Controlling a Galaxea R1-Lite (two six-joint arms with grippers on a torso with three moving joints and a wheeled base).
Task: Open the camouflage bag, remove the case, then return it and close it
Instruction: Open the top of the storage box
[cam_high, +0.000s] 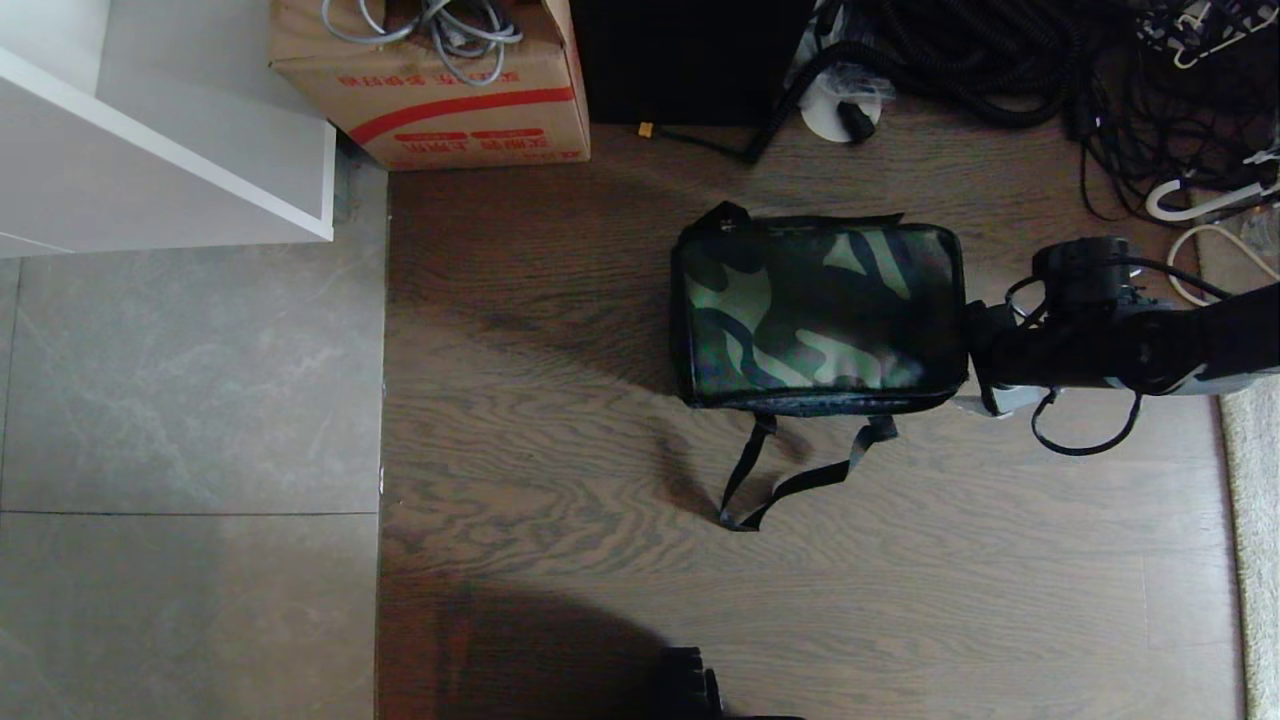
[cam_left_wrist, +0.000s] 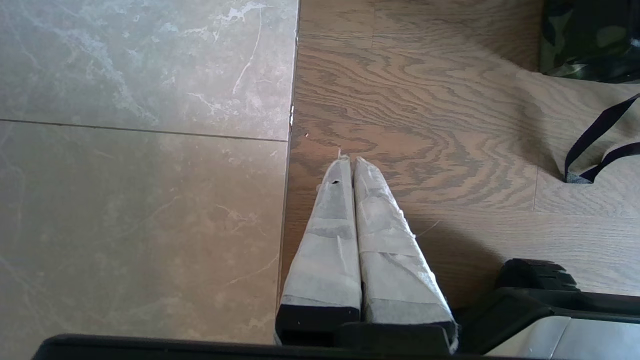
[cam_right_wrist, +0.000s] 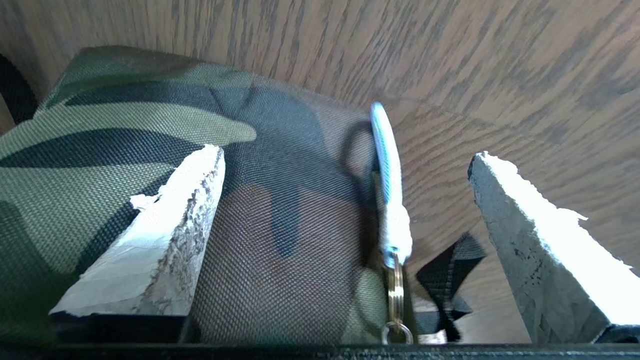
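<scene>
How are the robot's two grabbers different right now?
The left gripper has its jaws pressed shut; the right gripper has its jaws spread wide. The left gripper hangs over bare floor, apart from the camouflage bag; the right gripper sits at the bag's end, its jaws either side of a zipper pull tab. Both have pale wrapped fingers.

Daylit, uneven: soft shadows across the wood floor (cam_high: 560, 440), glare on the right gripper's fingers (cam_right_wrist: 560, 235), nearby fabric slightly blurred.

Matte black right arm (cam_high: 1120, 340) with looping black cables and a pale grey panel; both grippers carry wedge-shaped fingers (cam_left_wrist: 345, 240) wrapped in frayed white tape.
</scene>
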